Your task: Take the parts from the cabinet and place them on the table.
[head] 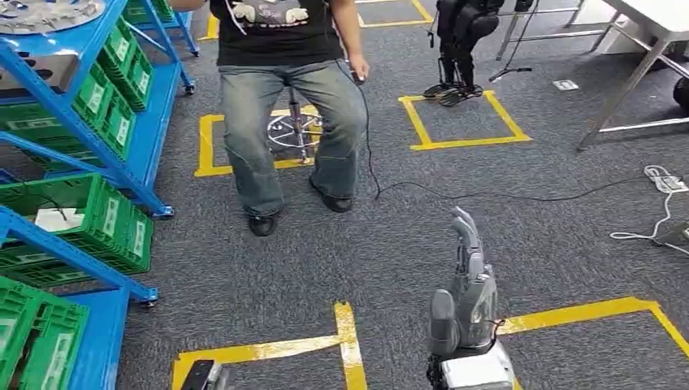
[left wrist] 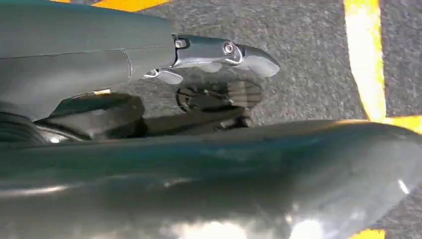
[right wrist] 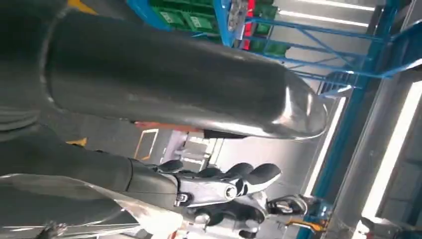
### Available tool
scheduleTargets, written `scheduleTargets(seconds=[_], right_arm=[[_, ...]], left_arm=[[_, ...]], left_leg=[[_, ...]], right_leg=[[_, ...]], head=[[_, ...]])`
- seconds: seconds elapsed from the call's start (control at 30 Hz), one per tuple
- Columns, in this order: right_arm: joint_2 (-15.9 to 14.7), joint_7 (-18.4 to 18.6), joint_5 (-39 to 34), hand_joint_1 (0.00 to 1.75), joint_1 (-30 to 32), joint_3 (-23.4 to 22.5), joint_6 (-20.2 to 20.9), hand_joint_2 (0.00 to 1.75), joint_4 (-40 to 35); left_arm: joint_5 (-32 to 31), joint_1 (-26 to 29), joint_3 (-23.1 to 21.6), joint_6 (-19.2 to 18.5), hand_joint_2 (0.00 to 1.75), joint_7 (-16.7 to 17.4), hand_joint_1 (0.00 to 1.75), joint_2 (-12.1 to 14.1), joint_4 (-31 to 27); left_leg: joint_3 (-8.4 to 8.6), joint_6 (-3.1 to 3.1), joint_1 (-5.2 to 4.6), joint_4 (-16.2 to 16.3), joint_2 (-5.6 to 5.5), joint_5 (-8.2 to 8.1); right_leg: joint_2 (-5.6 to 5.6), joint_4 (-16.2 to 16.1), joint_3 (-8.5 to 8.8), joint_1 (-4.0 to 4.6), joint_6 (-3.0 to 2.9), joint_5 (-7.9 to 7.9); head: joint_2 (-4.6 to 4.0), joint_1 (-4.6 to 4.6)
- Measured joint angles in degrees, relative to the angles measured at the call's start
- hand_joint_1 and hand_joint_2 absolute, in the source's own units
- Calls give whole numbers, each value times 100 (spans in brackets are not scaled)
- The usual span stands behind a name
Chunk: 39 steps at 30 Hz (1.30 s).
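The blue cabinet (head: pixel 122 175) stands on the left and carries green bins (head: pixel 106 219). A silver round part (head: pixel 49 12) lies on its top shelf, and a white item (head: pixel 58 218) sits in one bin. My right hand (head: pixel 465 292) is raised over the carpet, well right of the cabinet, fingers straight and close together, holding nothing. In the right wrist view its fingers (right wrist: pixel 224 186) are close together with nothing between them. My left hand (left wrist: pixel 214 74) hangs low over the floor with thumb and fingers apart and nothing in it; its wrist (head: pixel 203 375) shows at the bottom edge.
A person (head: pixel 284 97) sits on a stool between the cabinet and the table (head: pixel 650 49) at the far right. Yellow tape squares (head: pixel 463 122) mark the grey carpet. A black cable (head: pixel 504 195) and a white power strip (head: pixel 666 183) lie on the floor to the right.
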Motion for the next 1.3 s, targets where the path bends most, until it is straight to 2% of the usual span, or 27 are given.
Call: scheduleTargets(seconds=[0.07, 0.1, 0.17, 0.2, 0.27, 0.3, 0.33, 0.37, 0.4, 0.5, 0.53, 0.57, 0.6, 0.67, 0.7, 0.73, 0.77, 0.83, 0.87, 0.9, 1.0, 1.03, 1.1, 1.17, 1.2, 1.23, 1.3], right_arm=[[0, -2, 4, 0, -19, 13, 0, 0, -2], [0, -2, 4, 0, -14, 15, 0, 0, 0], [-2, 7, 4, 0, 2, 15, -2, 0, 2], [-4, 7, 4, 0, 1, 15, 0, 0, 7], [-4, 9, 7, 0, -1, 15, 9, 0, 11], [-4, 9, 9, 0, -5, 15, 15, 0, 11], [-4, 9, 13, 0, -13, 17, 20, 0, 11], [-4, 15, 20, 0, -25, 15, 22, 0, 15], [-4, 22, 28, 0, -20, 15, 26, 0, 13], [-9, 33, 46, 0, -25, 17, 22, 0, 15], [-9, 33, 48, 0, -36, 20, 24, 0, 15], [-9, 35, 48, 0, -36, 17, 24, 0, 15], [-9, 33, 52, 0, -32, 22, 24, 0, 15], [-11, 35, 50, 0, -25, 17, 22, 0, 15], [-11, 35, 50, 0, -27, 19, 22, 0, 15], [-11, 35, 50, 0, -27, 20, 22, 0, 15], [-11, 37, 50, 0, -25, 20, 22, 0, 15], [-11, 37, 50, 0, -34, 20, 20, 0, 15], [-11, 37, 50, 0, -33, 20, 20, 0, 15], [-11, 37, 50, 0, -26, 17, 13, 0, 13], [-11, 42, 46, 0, -26, 17, 2, 0, 13], [-11, 39, 46, 0, -29, 17, 0, 0, 11], [-11, 39, 48, 0, -31, 17, -2, 0, 4], [-17, 42, 44, 0, 2, 17, -2, 0, 4], [-22, 42, 44, 0, 6, 17, -4, 0, 4], [-28, 42, 44, 0, 9, 17, -4, 0, 7], [-33, 42, 44, 0, 10, 17, -4, 0, 4]], left_arm=[[2, 3, -4, 0, 0, -9, 0, 0, 2], [0, -14, -4, 0, 0, -11, 0, 0, 2], [2, -26, -4, 0, 0, -11, 0, -11, 0], [2, -20, -7, 0, 0, -11, 0, -11, 0], [4, -17, -9, -7, 0, -11, 0, -9, 2], [4, -19, -11, -11, 0, -11, 0, -11, 0], [4, -23, -13, -15, 0, -11, 0, -13, 0], [4, -25, -15, -15, 0, -13, 0, -11, 2], [4, -48, -18, -15, 0, -11, 0, -7, 0], [7, -22, -28, -13, 0, -17, 0, -2, 2], [7, -21, -33, -4, 0, -15, 0, 4, 2], [7, -22, -42, -4, 0, -17, 0, 4, 0], [7, -40, -55, -4, 0, -17, 0, 2, 0], [4, -62, -66, -4, 0, -17, 0, 2, 0], [4, -56, -70, -4, 0, -17, 0, 0, 0], [4, -43, -72, -4, 0, -17, 0, 0, 0], [4, -34, -74, -4, 0, -17, 0, 0, 0], [4, -33, -77, -4, 0, -17, 0, 0, 0], [4, -36, -77, -4, 0, -18, 0, 0, 0], [4, -54, -76, -2, 0, -17, 0, -2, 0], [9, -35, -77, 2, 0, -11, 0, 2, 2], [9, -26, -77, 2, 0, -11, 0, 4, 0], [13, -35, -76, 9, 0, -11, 0, 0, 2], [13, -59, -77, 9, 0, -11, 0, -18, 0], [15, -58, -77, 9, 0, -11, 0, -20, 0], [13, -52, -76, 7, 0, -9, 0, -20, 0], [17, -53, -76, 7, 0, -9, 0, -20, 0]], left_leg=[[28, 69, 51, -43, -99, 33], [24, 95, 56, -43, -158, 34], [20, 104, 53, -40, -297, 32], [23, 104, 50, -40, -366, 32], [34, 101, 55, -33, -523, 30], [46, 91, 64, -23, -610, 23], [54, 67, 77, -1, -690, 8], [26, 37, 75, 12, -749, -7], [-23, 10, 67, 83, -816, -16], [-67, -99, 117, 34, -1006, 43], [-80, -118, 118, 72, -973, 4], [-128, -142, 79, 208, -643, -95], [-306, -171, 84, 582, -432, -316], [-772, -202, 110, 1561, -316, -744], [-915, -215, 123, 1852, -309, -817], [-926, -223, 133, 1866, -306, -755], [-804, -219, 139, 1625, -297, -560], [-266, -178, 130, 589, -161, -29], [-48, -143, 97, 164, 105, 50], [0, -123, 30, 68, 148, -10], [-48, -44, 13, 94, 3, -26], [-11, 9, 51, 25, -60, 10], [2, 72, 85, -1, -149, 31], [1, 96, 86, 0, -269, 25], [4, 104, 82, 3, -331, 19], [13, 106, 80, 5, -403, 16], [38, 96, 86, 12, -565, 6]], right_leg=[[486, 253, -138, -53, 47, -203], [626, 640, -322, -59, 54, -405], [708, 1613, -831, -59, 89, -765], [713, 1867, -1000, -58, 95, -788], [718, 1504, -917, -63, 93, -397], [754, 1014, -706, -71, 89, -96], [910, 414, -437, -93, 93, 208], [1245, 204, -323, -129, 93, 127], [1326, 77, -262, -155, 85, 120], [1145, 114, -251, -97, 6, 127], [1054, 54, -220, -141, -38, 150], [972, 43, -193, -126, -76, 144], [876, 41, -182, -111, -114, 135], [675, 45, -181, -84, -148, 111], [594, 45, -180, -78, -154, 102], [525, 46, -171, -76, -152, 91], [453, 46, -155, -74, -145, 77], [325, 46, -87, -71, -115, 34], [269, 42, -53, -66, -95, 10], [221, 72, -57, -14, -49, -23], [63, 29, -17, -33, 15, -36], [60, 33, 2, -30, 72, -77], [564, 426, -205, -75, 95, -337], [699, 1396, -696, -81, 132, -742], [712, 1790, -929, -80, 145, -835], [713, 1890, -1037, -79, 149, -770], [731, 1297, -845, -86, 140, -273]], head=[[0, 22], [0, 46], [0, 55], [0, 50], [0, 52], [0, 50], [0, 52], [0, 48], [0, 37], [0, 46], [0, 48], [0, 18], [0, -7], [0, -2], [0, -4], [0, -7], [0, -7], [0, -9], [0, -2], [0, -13], [0, 2], [0, -4], [0, 35], [0, 55], [0, 55], [0, 52], [0, 52]])
